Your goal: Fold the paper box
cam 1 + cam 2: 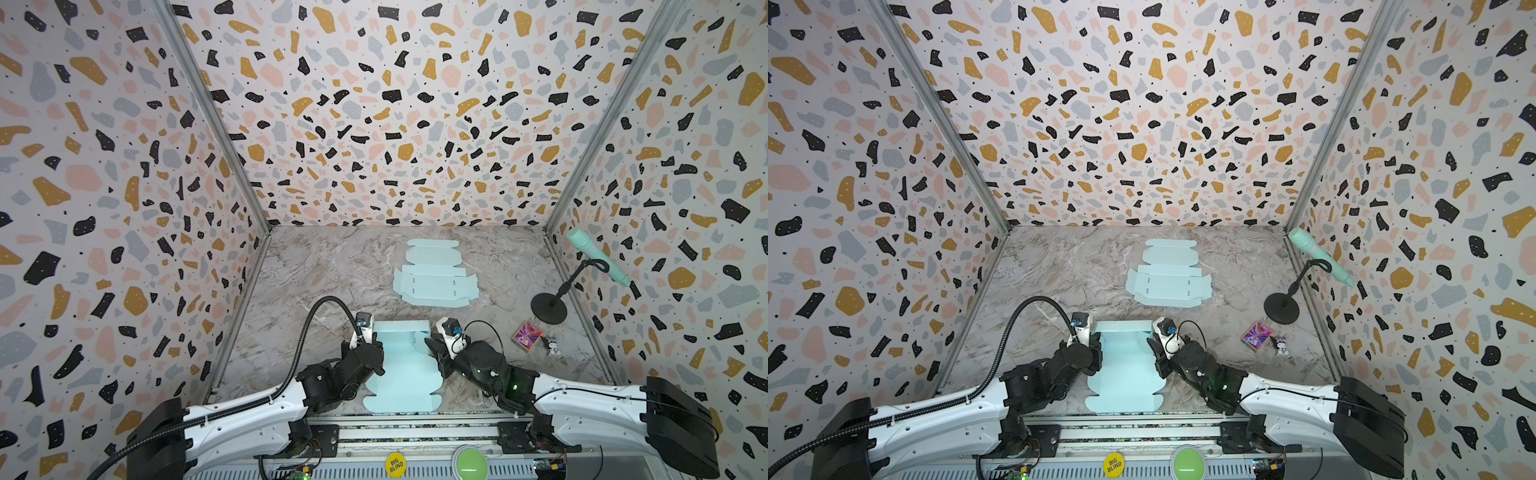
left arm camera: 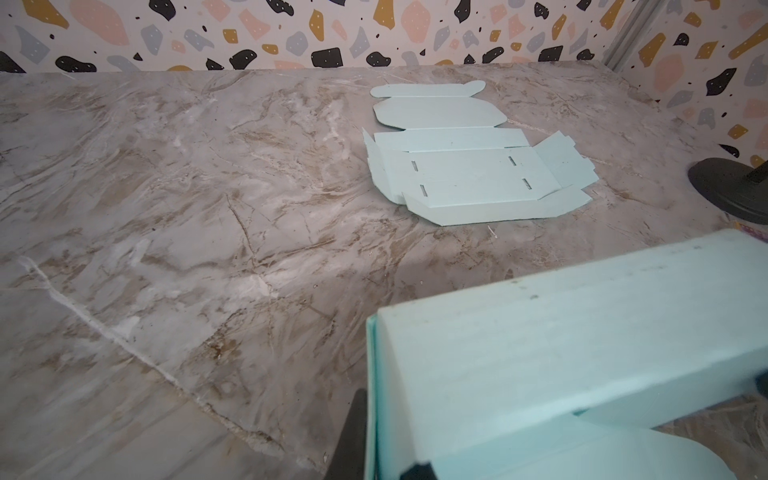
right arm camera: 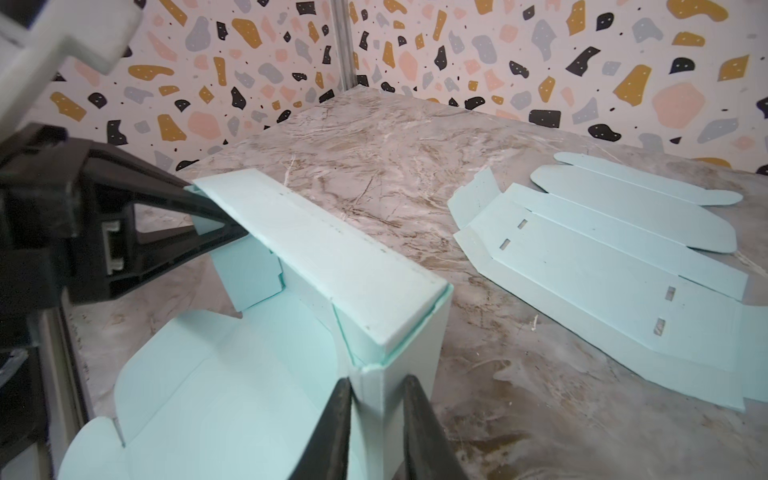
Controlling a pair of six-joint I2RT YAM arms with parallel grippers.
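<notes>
left gripper, nearest, is clamped on the left wall of the half-folded box. the box sits at the table's near edge, between both grippers, its lid flap lying flat toward the camera. right gripper closely straddles its right wall; whether it pinches, i cannot tell. a flat blank lies farther back.

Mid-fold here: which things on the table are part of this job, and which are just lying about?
Job: half-folded paper box, held by left gripper; flat box blank beyond it, probably next.
Lying about: mint microphone on its stand, colourful card, small figurine.
</notes>
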